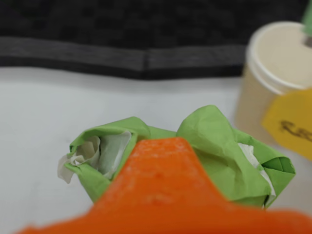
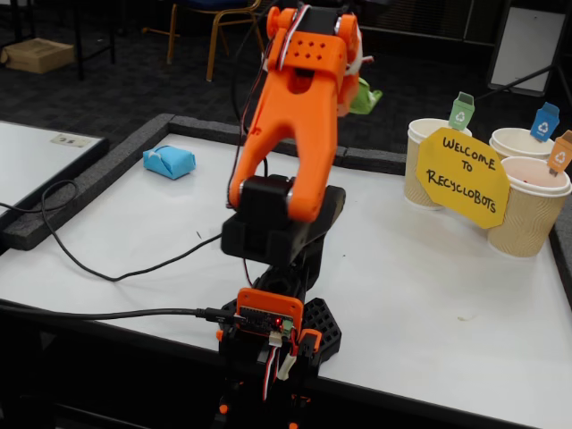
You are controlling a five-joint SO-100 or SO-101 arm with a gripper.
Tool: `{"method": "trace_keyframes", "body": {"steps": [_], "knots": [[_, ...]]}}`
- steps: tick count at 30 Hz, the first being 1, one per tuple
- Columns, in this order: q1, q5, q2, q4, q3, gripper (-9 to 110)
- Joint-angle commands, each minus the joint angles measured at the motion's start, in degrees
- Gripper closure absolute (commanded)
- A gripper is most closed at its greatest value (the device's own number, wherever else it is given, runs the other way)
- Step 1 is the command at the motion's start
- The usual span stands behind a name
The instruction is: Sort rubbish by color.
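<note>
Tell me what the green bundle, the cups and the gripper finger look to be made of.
Green bundle: crumpled matte paper, creased folds, white tissue-like lining showing. Cups, e.g. the one with the green tag: beige paper, apparently ribbed walls with rolled rims. Gripper finger: orange matte plastic, probably 3D-printed; too blurred to confirm.

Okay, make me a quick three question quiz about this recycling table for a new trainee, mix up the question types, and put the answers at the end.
1. True or false: the crumpled light green paper bundle is in the orange two-finger gripper, lifted off the white table.
2. Multiple choice: where is the light blue folded paper bundle in the fixed view? A) inside a cup B) on the table near its far left edge C) in the gripper
3. Fill in: the yellow sign leaning against the beige paper cups reads "Welcome to ____".

Key: 1 true; 2 B; 3 Recyclobots.
</note>
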Motion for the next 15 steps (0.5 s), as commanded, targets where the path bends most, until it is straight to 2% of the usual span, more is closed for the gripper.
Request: {"method": "trace_keyframes", "body": {"steps": [1,10,15], "knots": [[4.3,-1.8,3.1,-1.9,-1.1,101],[17.6,-6.1,10.7,-2.5,3.4,101],[21.2,-6.2,13.8,-3.3,4.7,101]]}}
